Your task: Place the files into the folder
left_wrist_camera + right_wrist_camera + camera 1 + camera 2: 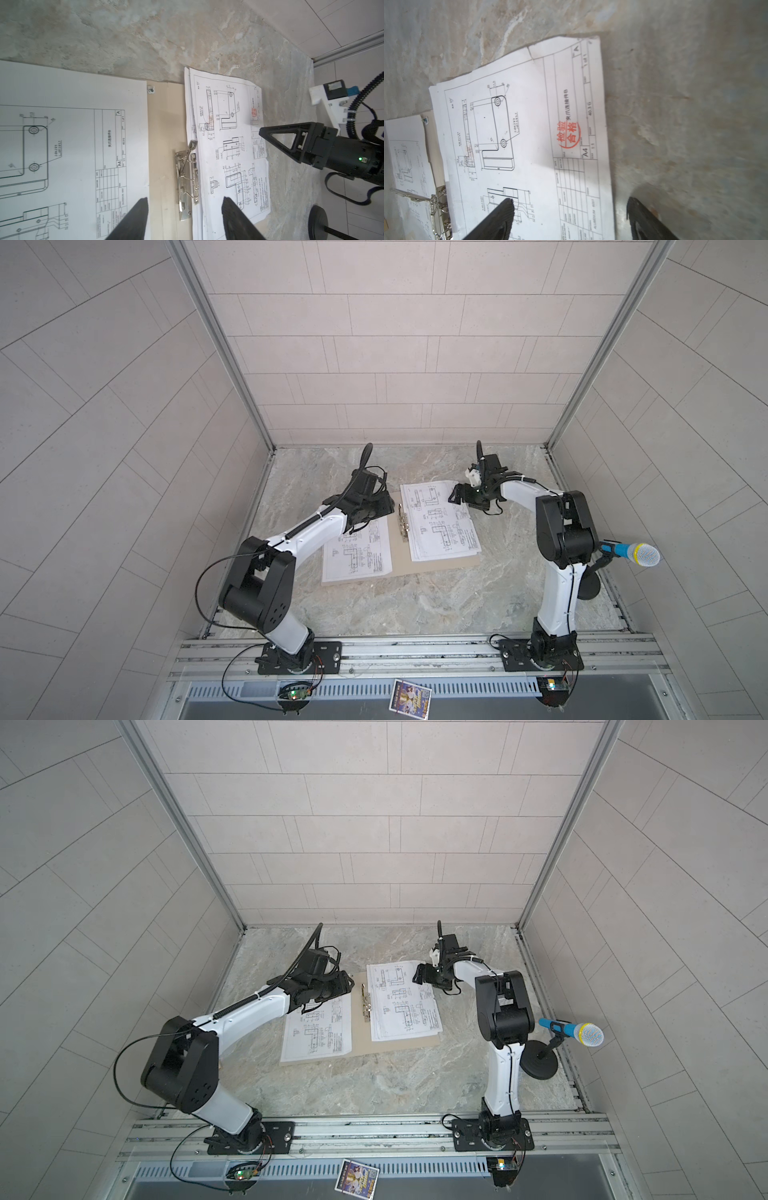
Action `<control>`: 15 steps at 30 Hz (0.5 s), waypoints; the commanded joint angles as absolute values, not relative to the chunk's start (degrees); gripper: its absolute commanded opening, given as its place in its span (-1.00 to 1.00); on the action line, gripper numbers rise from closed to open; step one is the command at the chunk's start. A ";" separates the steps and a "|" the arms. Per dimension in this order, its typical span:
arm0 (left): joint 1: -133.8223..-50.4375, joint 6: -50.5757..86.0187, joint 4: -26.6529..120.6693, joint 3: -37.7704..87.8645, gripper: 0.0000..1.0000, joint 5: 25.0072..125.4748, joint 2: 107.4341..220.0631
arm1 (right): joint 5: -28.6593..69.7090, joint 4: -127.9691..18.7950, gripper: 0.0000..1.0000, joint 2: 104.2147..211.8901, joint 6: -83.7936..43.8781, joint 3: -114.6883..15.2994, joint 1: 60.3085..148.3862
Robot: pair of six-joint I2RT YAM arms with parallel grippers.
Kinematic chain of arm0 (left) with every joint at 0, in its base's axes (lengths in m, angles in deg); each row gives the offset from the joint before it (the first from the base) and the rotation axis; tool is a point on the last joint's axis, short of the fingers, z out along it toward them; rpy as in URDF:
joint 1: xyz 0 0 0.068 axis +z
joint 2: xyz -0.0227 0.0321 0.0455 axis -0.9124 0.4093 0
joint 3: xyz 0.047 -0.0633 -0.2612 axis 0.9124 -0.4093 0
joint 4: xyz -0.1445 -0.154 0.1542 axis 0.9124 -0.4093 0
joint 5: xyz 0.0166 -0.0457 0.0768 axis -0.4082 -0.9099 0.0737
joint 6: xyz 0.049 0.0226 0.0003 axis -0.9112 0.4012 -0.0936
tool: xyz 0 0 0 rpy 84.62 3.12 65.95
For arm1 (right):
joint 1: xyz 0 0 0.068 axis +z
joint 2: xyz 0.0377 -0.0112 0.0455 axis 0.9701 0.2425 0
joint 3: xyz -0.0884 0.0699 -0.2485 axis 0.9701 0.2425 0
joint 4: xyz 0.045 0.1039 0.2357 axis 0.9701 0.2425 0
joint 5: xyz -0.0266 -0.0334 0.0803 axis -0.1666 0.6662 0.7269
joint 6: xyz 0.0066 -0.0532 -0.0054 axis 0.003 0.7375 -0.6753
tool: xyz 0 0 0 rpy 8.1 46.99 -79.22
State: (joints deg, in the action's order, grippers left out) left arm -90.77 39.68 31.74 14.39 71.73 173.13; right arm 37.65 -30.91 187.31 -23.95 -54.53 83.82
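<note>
Has the folder (398, 563) spread flat on the bench (415, 605), files (440, 526) on both flaps flanking the metal clip (402, 525), left gripper (185, 204) and right gripper (571, 200) open and empty, presumably freeing them for squaring.

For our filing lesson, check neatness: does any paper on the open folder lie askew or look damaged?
Yes: the right stack of sheets is fanned and skewed, overhanging the far edge of the folder; its top sheet seems slightly torn there.
</note>
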 commanded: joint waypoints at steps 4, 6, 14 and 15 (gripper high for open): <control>-88.86 35.90 31.63 15.50 0.26 68.39 176.08 | 38.64 -27.30 0.72 189.44 -24.15 -54.27 85.50; -88.27 35.60 31.67 16.25 0.26 67.54 177.54 | 38.60 -27.33 0.72 189.26 -24.14 -54.18 85.59; -87.29 35.32 35.05 19.29 0.25 63.42 182.93 | 38.44 -27.24 0.71 188.86 -23.84 -53.96 86.11; -87.24 35.30 35.05 19.93 0.25 63.03 183.50 | 38.59 -27.26 0.71 188.82 -23.88 -53.91 86.17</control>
State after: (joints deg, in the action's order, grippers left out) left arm -87.62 36.56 33.18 17.08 65.10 182.42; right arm 38.57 -30.97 187.50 -23.91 -54.68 85.42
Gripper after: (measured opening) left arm 0.627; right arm 0.856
